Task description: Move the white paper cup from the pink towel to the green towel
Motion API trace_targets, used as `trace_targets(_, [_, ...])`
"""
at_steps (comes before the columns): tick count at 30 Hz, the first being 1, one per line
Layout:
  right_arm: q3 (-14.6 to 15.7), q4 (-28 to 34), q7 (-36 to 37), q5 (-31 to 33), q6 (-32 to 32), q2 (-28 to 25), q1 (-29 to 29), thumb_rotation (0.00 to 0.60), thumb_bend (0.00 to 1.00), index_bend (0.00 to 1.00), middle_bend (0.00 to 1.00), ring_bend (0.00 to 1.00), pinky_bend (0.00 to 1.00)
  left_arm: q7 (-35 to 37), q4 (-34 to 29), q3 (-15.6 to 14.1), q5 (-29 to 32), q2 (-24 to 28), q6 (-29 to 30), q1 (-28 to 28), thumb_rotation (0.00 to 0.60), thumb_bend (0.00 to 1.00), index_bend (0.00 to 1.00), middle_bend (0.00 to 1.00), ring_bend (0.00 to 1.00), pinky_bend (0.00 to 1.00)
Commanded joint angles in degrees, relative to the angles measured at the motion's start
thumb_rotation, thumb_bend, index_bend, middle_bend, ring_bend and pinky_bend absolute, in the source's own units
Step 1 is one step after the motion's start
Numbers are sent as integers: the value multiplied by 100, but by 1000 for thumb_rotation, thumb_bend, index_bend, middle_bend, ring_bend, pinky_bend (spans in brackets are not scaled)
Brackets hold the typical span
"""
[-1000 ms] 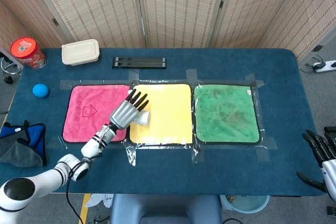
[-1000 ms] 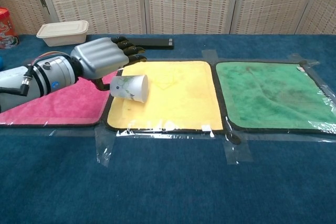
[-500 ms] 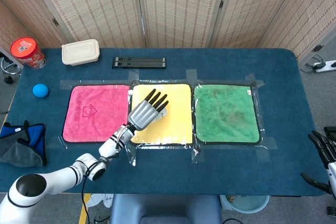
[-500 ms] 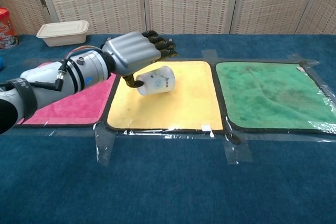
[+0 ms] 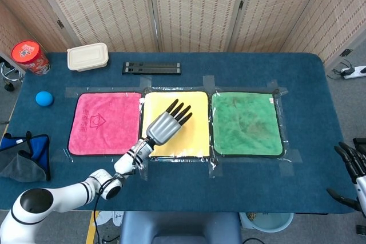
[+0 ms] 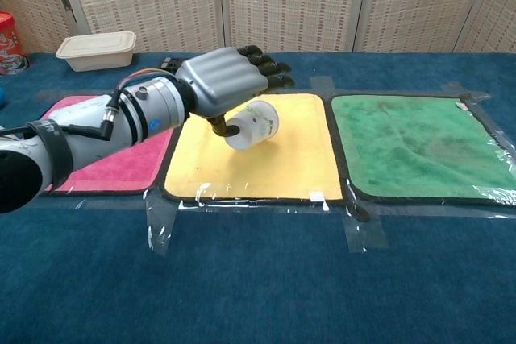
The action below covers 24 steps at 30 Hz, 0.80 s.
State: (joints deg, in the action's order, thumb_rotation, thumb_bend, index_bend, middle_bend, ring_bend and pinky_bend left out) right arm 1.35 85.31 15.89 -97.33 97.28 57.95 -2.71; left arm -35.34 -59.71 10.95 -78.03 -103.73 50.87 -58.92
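Observation:
My left hand (image 6: 230,86) pushes the white paper cup (image 6: 254,125) tilted on its side, thumb hooked at its rim, along the yellow towel (image 6: 266,171). In the head view the left hand (image 5: 168,124) covers the cup and hovers over the yellow towel (image 5: 194,104). The pink towel (image 5: 103,123) lies to the left of it and has nothing on it; the chest view shows that pink towel (image 6: 129,168) under my forearm. The green towel (image 5: 247,124) lies to the right, also bare (image 6: 419,147). My right hand (image 5: 350,164) hangs off the table's right edge, fingers apart and holding nothing.
At the back left stand a red can (image 5: 26,56) and a white lunch box (image 5: 87,56). A black bar (image 5: 151,68) lies behind the towels. A blue ball (image 5: 44,98) sits left of the pink towel, and a blue bag (image 5: 23,152) hangs past the table's left edge.
My left hand has pushed the cup rightward from the pink-yellow border to the middle of the yellow towel, the hand now slightly higher. The right hand has barely moved.

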Motion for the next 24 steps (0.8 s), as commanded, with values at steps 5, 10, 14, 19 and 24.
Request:
trace_targets(5, [-10,8,-4,-37,-17,11,35,600,127,57,93,109,0,11,-383,-76,43,350,148,178,600,340,0,0,0,0])
trace_targets(10, [3,36,-47,-106,-30,2,65,600,127,57,93,109,0,3,-512,-66,131,481,219,257,600,340,0,0,0,0])
trace_targets(14, [5,50,-59,-111,-12,-9,58,600,126,57,93,108,0,15,-514,-71,212,546,225,306,600,340,0,0,0,0])
trace_targets(19, [32,51,-110,-147,-75,-26,87,600,126,57,94,110,0,179,-494,-60,282,689,354,443,600,340,0,0,0,0])
trace_targets(24, [45,154,-297,-294,-190,-84,207,600,127,57,93,109,0,537,-768,60,531,979,573,734,600,342,0,0,0,0])
